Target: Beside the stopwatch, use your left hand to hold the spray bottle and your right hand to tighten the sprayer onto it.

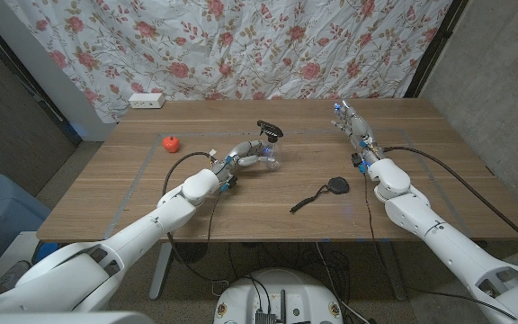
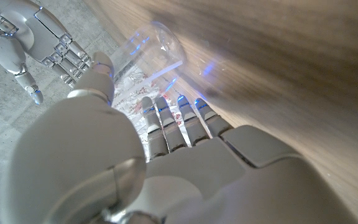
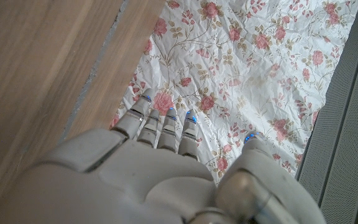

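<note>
The left hand [image 1: 248, 153] wraps its fingers [image 2: 166, 118] and thumb around the clear bottle [image 1: 269, 158], which stands near mid-table, long axis roughly upright, black sprayer [image 1: 270, 131] on top. The right hand [image 1: 352, 126] hovers open and empty, fingers [image 3: 160, 124] straight, near the far right of the wooden table [image 1: 421, 180]. The stopwatch [image 1: 335, 186] lies between the hands, nearer the front edge. A floral curtain [image 1: 268, 45] hangs behind, with bare wood around the bottle.

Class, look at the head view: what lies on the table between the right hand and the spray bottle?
Nothing: bare wood separates the right hand from the spray bottle, held by the left hand. The stopwatch lies nearer the robot.
</note>
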{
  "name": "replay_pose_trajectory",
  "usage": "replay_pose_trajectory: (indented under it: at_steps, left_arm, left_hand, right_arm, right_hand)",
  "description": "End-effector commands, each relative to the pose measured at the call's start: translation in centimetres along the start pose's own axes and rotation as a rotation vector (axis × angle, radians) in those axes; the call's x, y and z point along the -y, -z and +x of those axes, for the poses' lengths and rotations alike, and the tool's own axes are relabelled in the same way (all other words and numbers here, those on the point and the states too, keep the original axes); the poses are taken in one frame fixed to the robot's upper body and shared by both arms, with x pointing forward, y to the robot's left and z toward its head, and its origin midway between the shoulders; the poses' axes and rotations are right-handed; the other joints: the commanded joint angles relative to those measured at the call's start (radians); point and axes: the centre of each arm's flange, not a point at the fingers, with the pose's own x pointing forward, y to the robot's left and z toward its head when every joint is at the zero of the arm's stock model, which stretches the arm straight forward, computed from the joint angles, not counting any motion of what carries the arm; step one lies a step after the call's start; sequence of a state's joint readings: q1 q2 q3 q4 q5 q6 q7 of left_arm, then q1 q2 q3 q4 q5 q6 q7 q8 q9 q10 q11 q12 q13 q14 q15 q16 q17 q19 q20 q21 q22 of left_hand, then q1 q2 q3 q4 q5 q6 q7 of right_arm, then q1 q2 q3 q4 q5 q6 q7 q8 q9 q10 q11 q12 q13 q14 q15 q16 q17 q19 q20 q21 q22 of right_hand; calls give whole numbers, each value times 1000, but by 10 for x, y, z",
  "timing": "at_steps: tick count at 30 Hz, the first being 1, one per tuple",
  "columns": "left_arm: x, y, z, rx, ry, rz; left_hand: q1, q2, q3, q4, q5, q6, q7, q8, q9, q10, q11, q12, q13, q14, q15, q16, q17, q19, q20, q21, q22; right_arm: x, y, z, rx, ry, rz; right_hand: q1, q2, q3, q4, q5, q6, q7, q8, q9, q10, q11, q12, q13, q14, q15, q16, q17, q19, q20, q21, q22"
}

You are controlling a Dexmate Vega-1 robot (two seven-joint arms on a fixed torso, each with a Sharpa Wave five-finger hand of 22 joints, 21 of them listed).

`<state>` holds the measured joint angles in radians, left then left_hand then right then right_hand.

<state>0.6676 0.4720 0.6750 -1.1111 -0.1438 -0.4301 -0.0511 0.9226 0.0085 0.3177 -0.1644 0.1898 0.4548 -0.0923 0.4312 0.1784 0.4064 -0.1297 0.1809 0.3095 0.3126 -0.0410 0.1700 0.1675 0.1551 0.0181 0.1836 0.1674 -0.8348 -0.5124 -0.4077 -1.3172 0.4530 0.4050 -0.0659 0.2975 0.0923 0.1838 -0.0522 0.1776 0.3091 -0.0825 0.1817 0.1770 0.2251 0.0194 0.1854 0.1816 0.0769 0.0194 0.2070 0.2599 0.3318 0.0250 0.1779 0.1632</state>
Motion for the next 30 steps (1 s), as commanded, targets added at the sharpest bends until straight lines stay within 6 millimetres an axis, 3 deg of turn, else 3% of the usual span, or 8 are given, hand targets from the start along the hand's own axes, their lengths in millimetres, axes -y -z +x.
replay_pose_trajectory:
  at_steps: [1, 3, 7, 10, 12, 16, 26, 30]
  left_arm:
    - [-6, 5, -2, -7, 6, -3]
    - [-8, 5, -3, -9, 7, -5]
    - [-11, 6, -3, -10, 13, -4]
    - [-12, 7, -3, -13, 18, -7]
    - [-13, 7, -3, -14, 25, -8]
    - [-15, 9, -2, -20, 41, -11]
    - [-20, 10, -2, -25, 60, -19]
    - [-22, 10, -1, -30, 66, -22]
  left_hand:
    - [-5, -14, -10, 1, 6, -30, 0, -32, 0, -29, 7, -1, -18, -27, -59, 0, 1, -11, 1, 1, 3]
    - [-6, -15, -11, 1, 6, -34, 1, -37, 0, -32, 9, 0, -21, -33, -58, 0, 1, -16, 1, -1, 3]
    - [-15, -18, -16, 5, 5, -43, 4, -57, 0, -58, 15, 0, -36, -58, -53, -1, 1, -25, 3, -1, 3]
    - [-24, -20, -20, 7, 4, -51, -1, -78, 0, -83, 19, 0, -52, -83, -48, -1, 1, -36, 0, -2, 3]
    - [-30, -20, -22, 9, 3, -52, -10, -89, 0, -97, 5, 1, -62, -103, -41, -2, 2, -51, 0, -5, 3]
    - [-41, -17, -25, 11, 2, -65, -15, -116, 1, -135, 22, 0, -82, -149, -29, -4, 1, -75, 1, -6, 2]
    - [-64, -10, -28, 14, 1, -130, -21, -182, 1, -198, 28, 0, -111, -203, -17, 0, 1, -124, 0, -7, 1]
    - [-69, -9, -29, 14, 1, -139, -22, -194, 1, -213, 28, -1, -115, -220, -16, -2, 1, -138, -2, -9, 1]
  right_arm:
    - [-3, 6, 2, -6, 4, 24]
    - [-4, 7, 1, -10, 16, 38]
    - [-5, 9, 1, -10, 19, 42]
    - [-5, 11, 0, -17, 30, 53]
    - [-6, 11, -1, -20, 26, 47]
    - [-7, 13, -3, -31, 24, 67]
    - [-7, 21, -10, -19, 74, 203]
    - [-5, 23, -12, 6, 91, 253]
  right_hand:
    - [-6, 4, 7, 1, 7, -9, -5, 1, 0, -1, -4, 4, 1, 2, -4, 1, -2, 3, -3, 3, 1]
    - [-10, 4, 8, -1, 8, -37, -19, -8, 0, -5, -6, 3, 1, 0, -5, 0, -5, 2, -4, 3, 1]
    - [-13, 3, 8, -2, 8, -61, -20, -12, 0, -13, -8, 0, 0, -2, -9, -1, -8, 0, -13, 3, 1]
    - [-17, 3, 7, -2, 8, -77, -16, -14, 0, -21, -7, -3, 0, -8, -10, -3, -9, -7, -16, 1, 1]
    - [-20, 4, 8, -4, 8, -97, -10, -16, 0, -31, -8, -5, -1, -13, -5, -5, -12, -24, -14, -4, 1]
    - [-33, 2, 5, -2, 7, -123, -3, -15, -1, -58, -8, -11, -1, -28, 3, -9, -15, -56, -13, -9, 1]
    - [-66, 4, -1, 8, 7, -169, 14, -14, -1, -91, 1, -11, -2, -59, 5, -13, -18, -93, -12, -7, 1]
    - [-76, 5, -3, 11, 8, -175, 21, -11, -1, -99, 3, -10, -2, -69, 6, -14, -19, -109, -11, -9, 1]
